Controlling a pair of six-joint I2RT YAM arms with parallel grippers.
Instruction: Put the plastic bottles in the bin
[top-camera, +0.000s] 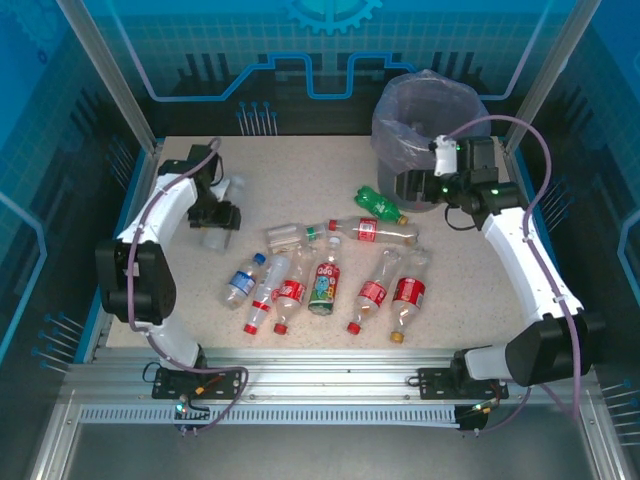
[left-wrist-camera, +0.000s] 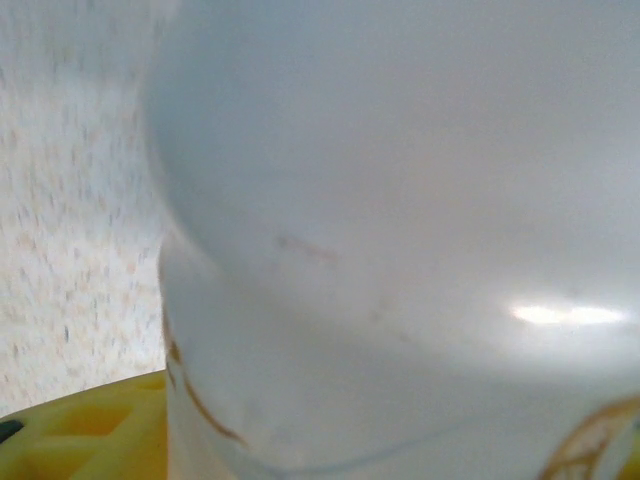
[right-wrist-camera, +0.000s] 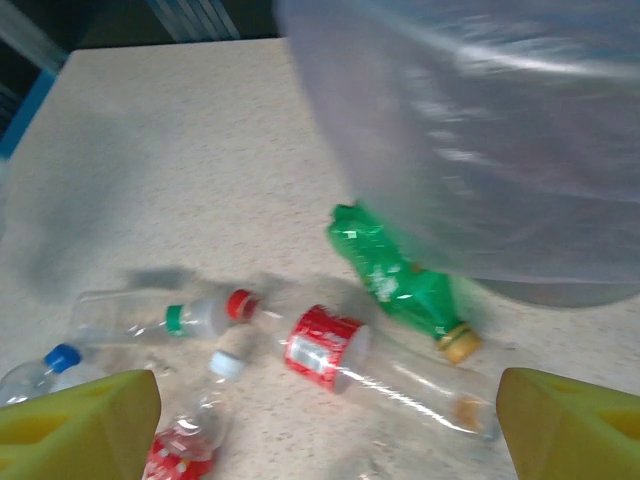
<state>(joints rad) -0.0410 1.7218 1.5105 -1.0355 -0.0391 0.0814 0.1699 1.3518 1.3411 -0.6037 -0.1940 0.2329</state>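
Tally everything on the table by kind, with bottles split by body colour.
Green bottle: 1
Clear bottles lying loose: 8
Clear bottle at the left tool: 1
Bin: 1
Total: 11

White arms (top-camera: 165, 210), black joints, purple cables (top-camera: 500, 118), yellow fingers (right-wrist-camera: 80, 425)

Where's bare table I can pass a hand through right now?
Bare tabletop runs along the far edge between the left gripper and the bin. Another free strip lies between the rightmost red-labelled bottle and the right arm. The centre-front is crowded with plastic bottles, the green bottle beside the bin.
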